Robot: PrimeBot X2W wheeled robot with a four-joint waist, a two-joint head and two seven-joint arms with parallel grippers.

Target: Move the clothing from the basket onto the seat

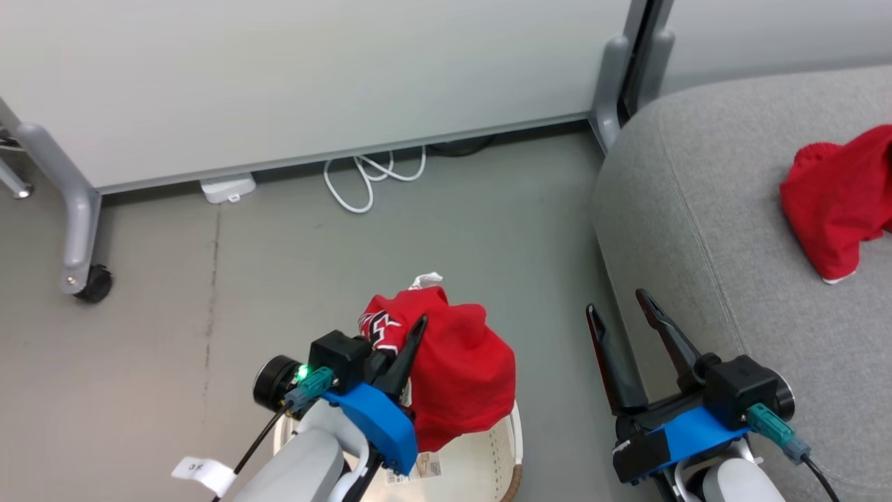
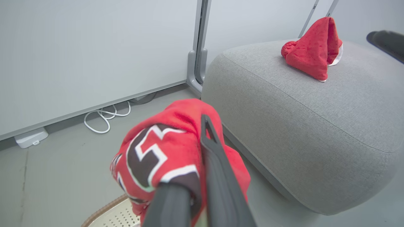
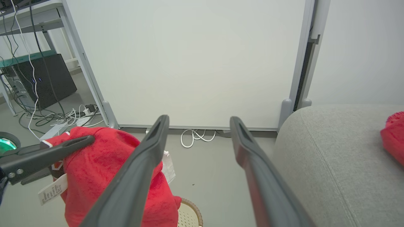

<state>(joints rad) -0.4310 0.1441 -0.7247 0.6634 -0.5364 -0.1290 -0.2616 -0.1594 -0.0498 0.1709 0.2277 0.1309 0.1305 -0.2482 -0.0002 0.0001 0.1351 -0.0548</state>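
Slim dark left fingers (image 2: 214, 151) pinch a crumpled red jersey (image 2: 157, 148) above the perforated basket (image 1: 481, 453); right fingers (image 3: 148, 151) spread empty.

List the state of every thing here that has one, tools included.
left tool, shut on the lettered jersey.
right tool, open, holding nothing.
lettered jersey, held up, hanging above the basket.
second red garment, lying crumpled on the sofa.
basket, upright on the floor, inside mostly hidden.
white cable, coiled loose by the wall panel.
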